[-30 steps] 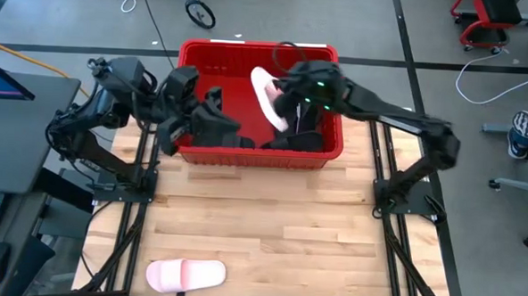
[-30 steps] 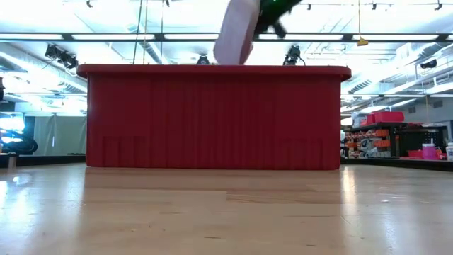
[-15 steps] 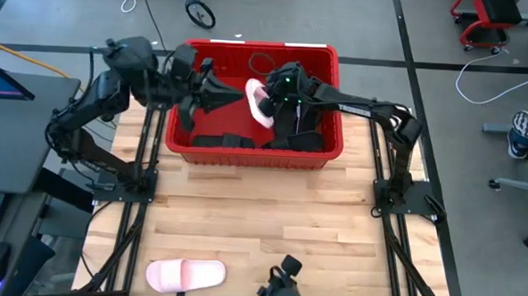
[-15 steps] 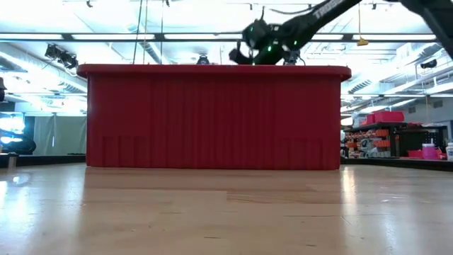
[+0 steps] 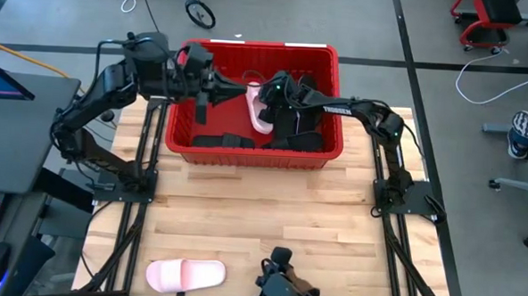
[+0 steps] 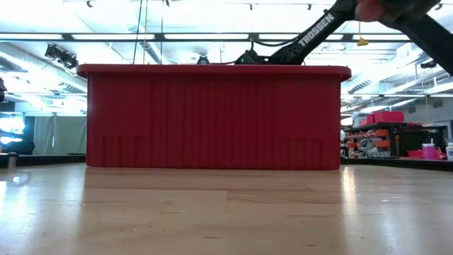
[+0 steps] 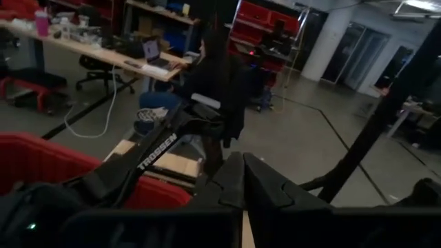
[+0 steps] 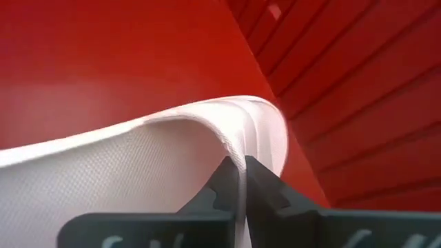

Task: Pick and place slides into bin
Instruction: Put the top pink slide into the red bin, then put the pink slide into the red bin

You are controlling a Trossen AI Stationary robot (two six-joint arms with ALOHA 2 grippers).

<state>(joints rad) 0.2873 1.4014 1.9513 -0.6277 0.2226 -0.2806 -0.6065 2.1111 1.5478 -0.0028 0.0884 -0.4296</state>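
Fingers (image 8: 265,189) of right gripper (image 8: 240,180) pinch pink slide (image 8: 138,165) inside bin (image 5: 246,154).

Red bin (image 5: 246,153) holds black slides (image 5: 221,142) and a pale pink one (image 5: 259,108); another pink slide (image 5: 185,274) on the light wood tabletop (image 5: 270,220).

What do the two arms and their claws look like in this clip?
Both arms, left arm and right arm, are dark, jointed links. The right arm carries white TROSSEN lettering. The right claw has two slim dark fingers, as does the left claw.
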